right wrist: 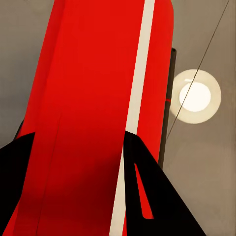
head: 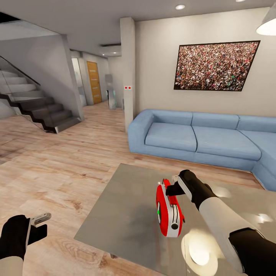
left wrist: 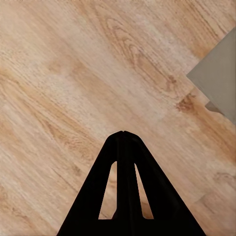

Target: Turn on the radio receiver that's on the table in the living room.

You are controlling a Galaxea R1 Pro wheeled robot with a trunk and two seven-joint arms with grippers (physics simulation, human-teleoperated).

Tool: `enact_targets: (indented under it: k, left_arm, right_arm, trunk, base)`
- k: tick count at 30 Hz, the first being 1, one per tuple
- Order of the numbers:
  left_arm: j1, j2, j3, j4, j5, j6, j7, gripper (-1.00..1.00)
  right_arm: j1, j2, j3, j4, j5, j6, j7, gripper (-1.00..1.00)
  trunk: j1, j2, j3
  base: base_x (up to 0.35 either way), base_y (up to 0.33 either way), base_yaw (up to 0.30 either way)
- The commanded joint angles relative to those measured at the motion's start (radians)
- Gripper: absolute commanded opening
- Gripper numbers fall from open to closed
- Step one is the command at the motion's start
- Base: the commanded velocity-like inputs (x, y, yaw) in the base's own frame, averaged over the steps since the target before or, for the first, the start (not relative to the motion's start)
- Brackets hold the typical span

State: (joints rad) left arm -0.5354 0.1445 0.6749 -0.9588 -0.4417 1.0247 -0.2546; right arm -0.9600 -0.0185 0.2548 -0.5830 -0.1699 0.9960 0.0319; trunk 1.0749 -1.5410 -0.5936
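Held up by the right pincer, the radio receiver (head: 168, 210) is above the grey surface (head: 122, 214), toward the right part of the top as seen from the head. Its body is glossy red with a white band, and a round dial and a small green mark show on the face turned to the left.

The right pincer (head: 171, 189) is at the far end of the receiver, holding it. In the right wrist view the red body (right wrist: 93, 108) passes between the two black fingers (right wrist: 147, 196), one on each side, so the jaws are spread wide around it. The fingers press on the box. A round bright reflection (right wrist: 196, 97) of a lamp lies on the grey top near the receiver.

The left pincer (head: 36, 226) hangs low at the left, above the wood plank floor (head: 53, 172) and well apart from the surface. In the left wrist view its two fingertips (left wrist: 123, 133) meet at one point, so it is closed and holds nothing. One corner of the grey top (left wrist: 216, 78) shows there beside the floor (left wrist: 73, 73).

Behind the surface is a blue sofa (head: 199, 138), and above it a picture of a crowd (head: 214, 66) hangs on the wall. A dark staircase (head: 38, 107) is at the far left, and a wooden door (head: 94, 82) is further back.
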Motion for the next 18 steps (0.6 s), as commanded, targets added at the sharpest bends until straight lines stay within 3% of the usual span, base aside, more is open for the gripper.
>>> enact_targets:
  k: [1, 10, 11, 18]
  left_arm:
    - [0.0, 0.0, 0.0, 0.0, 0.0, 0.0, 0.0, -1.0]
    - [0.0, 0.0, 0.0, 0.0, 0.0, 0.0, 0.0, -1.0]
    - [0.0, 0.0, 0.0, 0.0, 0.0, 0.0, 0.0, -1.0]
    - [0.0, 0.002, 0.0, 0.0, 0.0, 0.0, 0.0, -1.0]
  right_arm:
    - [0.0, 0.0, 0.0, 0.0, -0.002, 0.0, 0.0, -1.0]
    - [0.0, 0.0, 0.0, 0.0, -0.002, 0.0, 0.0, -1.0]
    - [0.0, 0.0, 0.0, 0.0, -0.002, 0.001, 0.0, 1.0]
    - [0.0, 0.0, 0.0, 0.0, -0.002, 0.0, 0.0, 1.0]
  trunk:
    - [0.0, 0.0, 0.0]
    - [0.0, 0.0, 0.0]
    - [0.0, 0.0, 0.0]
    - [0.0, 0.0, 0.0]
  base:
    - [0.0, 0.0, 0.0]
    - [0.0, 0.0, 0.0]
    - [0.0, 0.0, 0.0]
    - [0.0, 0.0, 0.0]
